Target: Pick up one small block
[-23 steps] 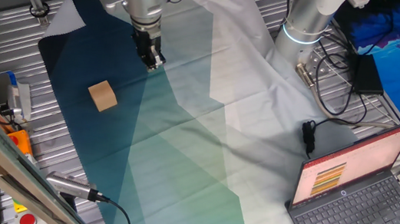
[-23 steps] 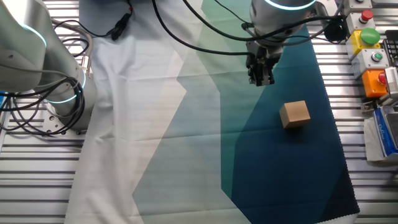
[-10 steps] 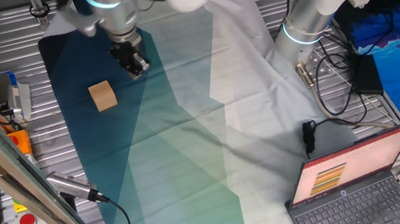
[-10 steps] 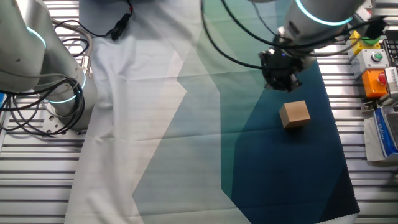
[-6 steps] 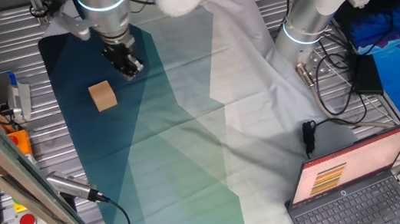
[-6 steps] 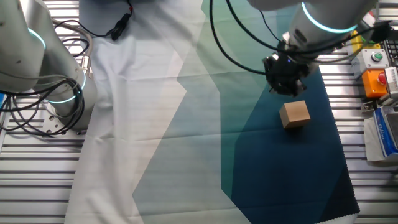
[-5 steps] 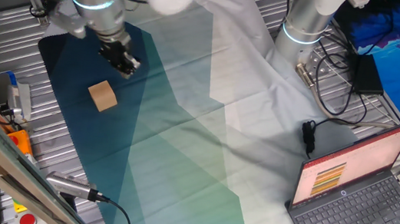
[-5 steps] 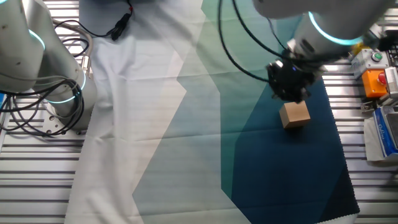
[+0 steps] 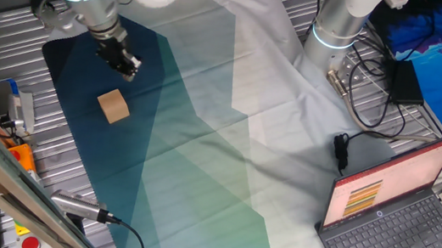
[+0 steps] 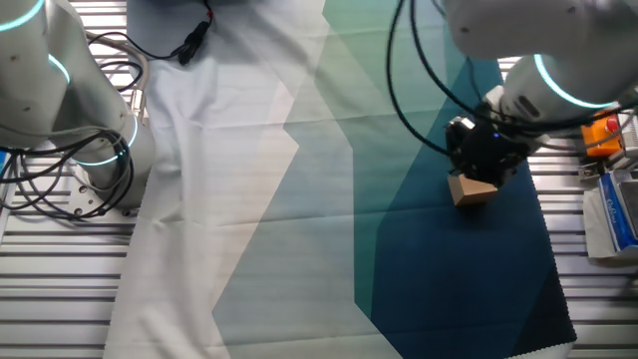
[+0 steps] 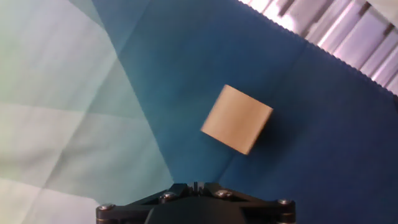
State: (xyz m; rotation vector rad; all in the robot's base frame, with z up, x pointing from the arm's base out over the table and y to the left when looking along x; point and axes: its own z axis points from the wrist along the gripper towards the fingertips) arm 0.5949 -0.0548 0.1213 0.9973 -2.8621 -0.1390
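The small block [image 9: 113, 106], a plain light-tan wooden cube, lies on the dark blue part of the cloth [image 9: 74, 135]. My gripper [image 9: 128, 69] hangs above the cloth, just beyond the block and apart from it. In the other fixed view the gripper [image 10: 485, 168] overlaps the block's [image 10: 473, 192] upper edge. In the hand view the block [image 11: 237, 119] sits right of centre, ahead of the gripper [image 11: 196, 185]. The fingers meet in the middle with nothing between them.
An open laptop [image 9: 400, 225] sits at the right front. A second robot's base [image 9: 336, 28] and cables [image 9: 369, 101] stand at the back. The cloth's edge lies close to the block. A cabled tool [image 9: 78, 205] lies at the front left.
My gripper has moved a short way across the cloth, ending close above the block. The block has not moved.
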